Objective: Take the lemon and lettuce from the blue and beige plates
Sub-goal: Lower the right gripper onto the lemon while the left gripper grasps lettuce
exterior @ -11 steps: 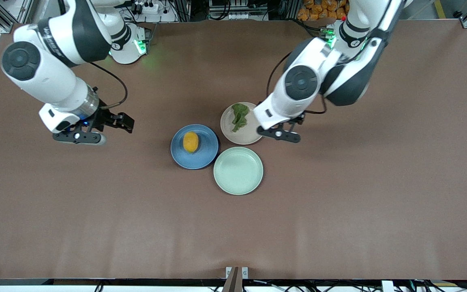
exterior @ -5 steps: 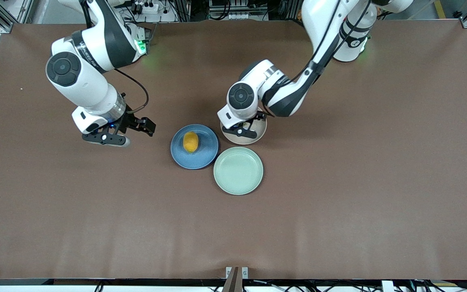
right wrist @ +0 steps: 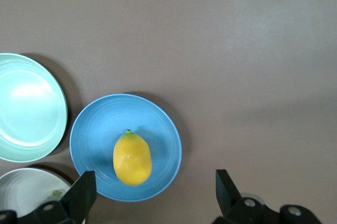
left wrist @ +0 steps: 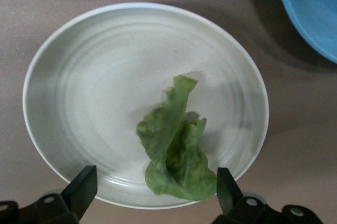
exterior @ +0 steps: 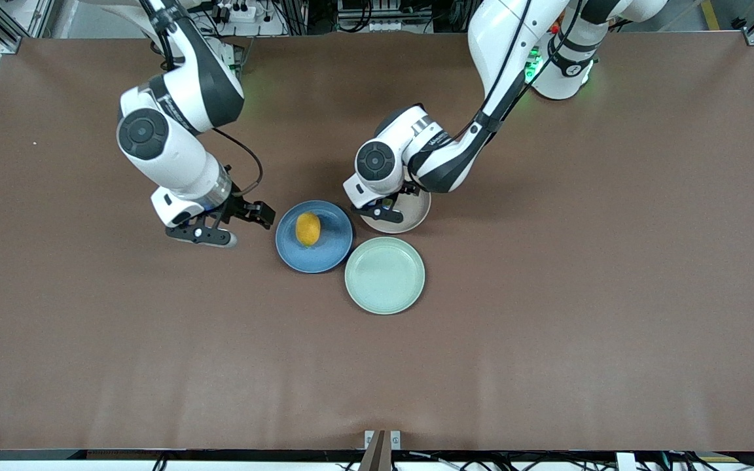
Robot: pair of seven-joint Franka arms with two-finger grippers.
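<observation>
The left gripper (left wrist: 152, 190) hung wide open over the lettuce (left wrist: 176, 153), a limp, light leaf on the beige plate (left wrist: 79, 87), best pinched at its bunched middle. The right gripper (exterior: 233, 226), also wide, was beside the blue plate (right wrist: 95, 129); its lemon (right wrist: 132, 159) looked firm, smooth and liable to roll.

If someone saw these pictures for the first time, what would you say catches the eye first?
Probably the yellow lemon on the blue plate, with the right gripper hovering open over the table beside that plate. Next comes the left gripper, jaws open over the beige plate, where the green lettuce lies. The mint-green plate sits nearest the front camera.
</observation>
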